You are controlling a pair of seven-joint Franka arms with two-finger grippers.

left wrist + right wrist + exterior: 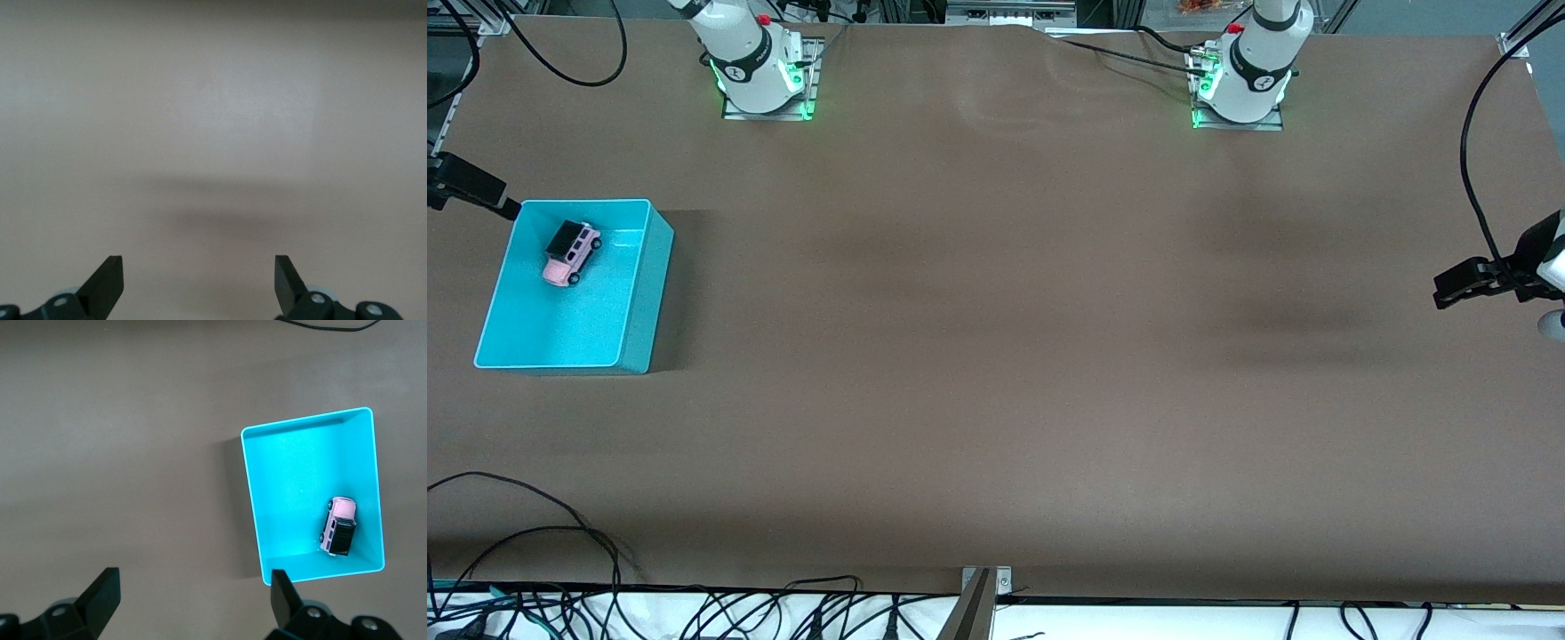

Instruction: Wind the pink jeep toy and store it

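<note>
Pink jeep toy [571, 253], tiny boxy car with light pink body, black roof and rear and dark wheels, on its wheels inside the bin, in the part of it farther from the front camera.

Largest first: brown matte table [996, 356], bare across its middle. Next, turquoise rectangular plastic bin [640, 293], open-topped, at the right arm's end of the table, far larger than the car it holds.

Handling, as a judgement: likely light, hard and stiff, smooth-skinned and so a little slippery; small wheels and any winding mechanism probably the delicate parts. Best taken across the two long flanks of the body, fingers clear of the wheels, coming down from above to avoid the bin walls.

Right gripper [193, 597] up in the air over bare table just beside the bin, jaws spread wide and empty, nothing between them; jeep well apart from it, down in the bin, untouched.

Left gripper [199, 280] waiting over the left arm's end of the table, jaws likewise apart and empty, with only bare table beneath.

Seemingly stored already.
</note>
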